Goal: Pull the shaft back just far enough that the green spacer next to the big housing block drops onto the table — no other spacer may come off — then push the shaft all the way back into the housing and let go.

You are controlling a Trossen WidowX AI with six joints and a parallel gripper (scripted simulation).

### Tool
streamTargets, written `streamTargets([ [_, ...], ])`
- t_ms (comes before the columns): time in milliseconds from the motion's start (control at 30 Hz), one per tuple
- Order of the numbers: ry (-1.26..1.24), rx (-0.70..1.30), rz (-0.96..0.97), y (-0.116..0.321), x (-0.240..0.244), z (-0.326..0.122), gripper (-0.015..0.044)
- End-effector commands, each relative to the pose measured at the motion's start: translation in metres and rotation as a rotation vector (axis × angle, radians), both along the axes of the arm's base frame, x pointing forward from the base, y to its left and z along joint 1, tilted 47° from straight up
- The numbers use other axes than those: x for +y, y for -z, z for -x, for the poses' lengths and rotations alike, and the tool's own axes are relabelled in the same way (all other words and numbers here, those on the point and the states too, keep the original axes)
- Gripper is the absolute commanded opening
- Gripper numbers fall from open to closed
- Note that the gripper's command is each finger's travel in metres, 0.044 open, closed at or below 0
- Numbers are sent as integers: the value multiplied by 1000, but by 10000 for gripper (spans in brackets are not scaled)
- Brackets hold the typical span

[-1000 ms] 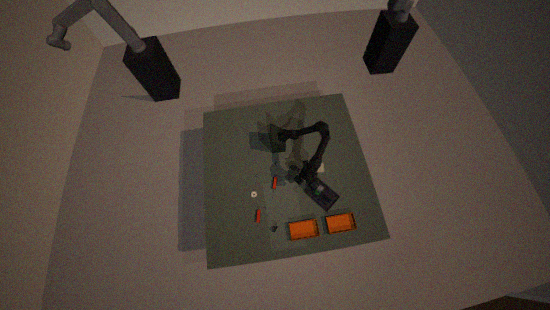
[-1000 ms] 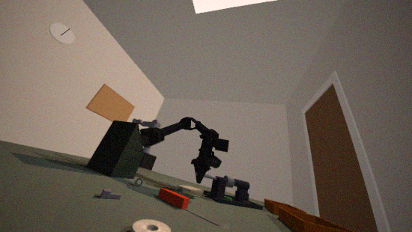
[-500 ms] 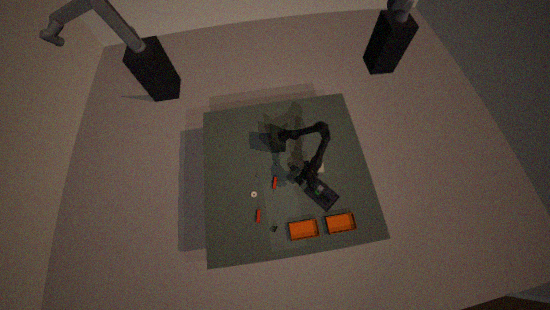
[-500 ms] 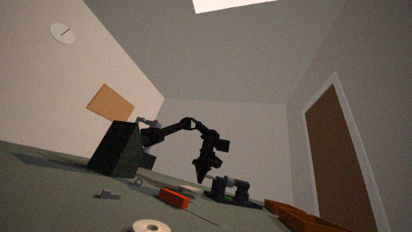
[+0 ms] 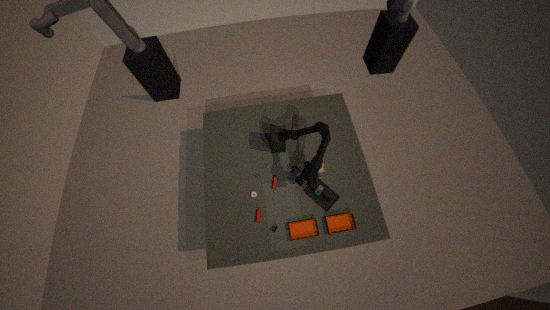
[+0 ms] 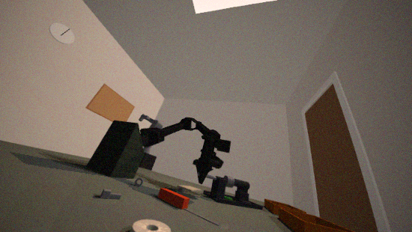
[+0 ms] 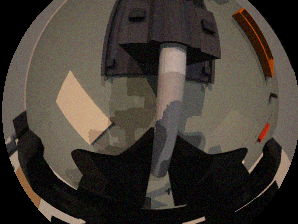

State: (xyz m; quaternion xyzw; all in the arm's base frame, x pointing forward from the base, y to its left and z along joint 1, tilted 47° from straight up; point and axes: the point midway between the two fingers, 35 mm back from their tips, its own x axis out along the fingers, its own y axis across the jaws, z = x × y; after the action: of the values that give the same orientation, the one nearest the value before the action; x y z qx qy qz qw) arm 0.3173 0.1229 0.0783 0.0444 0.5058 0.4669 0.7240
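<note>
From my seat far away, I see the black gripper (image 6: pixel 201 182) (image 7: pixel 158 131) pointing down, pinched tight on the long grey metal shaft (image 6: pixel 210 176) (image 7: pixel 170 95). The shaft runs from the tips into the dark grey housing (image 5: pixel 324 195) (image 6: pixel 218 188) (image 7: pixel 165 22), which has two upright blocks on a flat base. The green round spacer (image 5: pixel 318 192) (image 6: pixel 228 197) is low down between the two blocks, under the light grey round part (image 6: pixel 228 182) up there.

Two orange open trays (image 5: pixel 303 229) (image 5: pixel 340 223) sit near the housing, side by side and apart. A red-handled screwdriver (image 6: pixel 173 198) lies on the green mat (image 5: pixel 235 240), and a pale ring with a hole (image 5: pixel 254 194) (image 6: pixel 142 226) lies flat too.
</note>
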Motion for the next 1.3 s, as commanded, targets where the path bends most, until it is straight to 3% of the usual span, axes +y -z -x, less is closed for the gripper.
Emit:
streamTargets([
  [0, 2, -3, -6, -3, 1, -3, 0],
  [1267, 2, -4, -7, -10, 7, -13, 0],
])
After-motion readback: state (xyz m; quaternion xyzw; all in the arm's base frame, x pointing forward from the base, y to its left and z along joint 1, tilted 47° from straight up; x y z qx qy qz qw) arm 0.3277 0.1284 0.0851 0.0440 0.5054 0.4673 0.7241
